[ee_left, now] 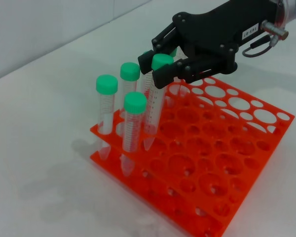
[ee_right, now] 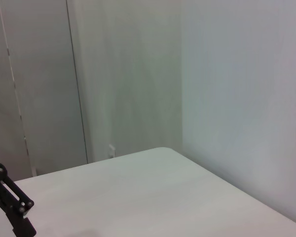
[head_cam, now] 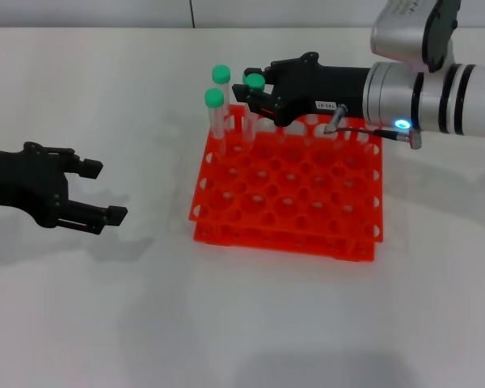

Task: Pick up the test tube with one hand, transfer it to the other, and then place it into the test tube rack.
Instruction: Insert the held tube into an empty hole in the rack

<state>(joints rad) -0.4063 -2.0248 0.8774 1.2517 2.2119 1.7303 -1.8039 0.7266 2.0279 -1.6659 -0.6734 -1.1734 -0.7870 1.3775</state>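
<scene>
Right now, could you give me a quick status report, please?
Right gripper shut on the test tube, tip entering the test tube rack. Left gripper open, clear of the rack. Three capped tubes stand close by.

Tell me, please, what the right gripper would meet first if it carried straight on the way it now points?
The right gripper, shut on the test tube over the test tube rack, points toward the robot's left. Probably the standing green-capped tubes come first, though depth is unclear.

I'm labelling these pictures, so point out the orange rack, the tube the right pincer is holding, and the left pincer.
test tube rack (head_cam: pixel 307 182), head view, top grid.
held test tube (ee_left: pixel 161 61), left wrist view, green cap.
left pincer (head_cam: pixel 97 192), head view, between fingertips.
</scene>
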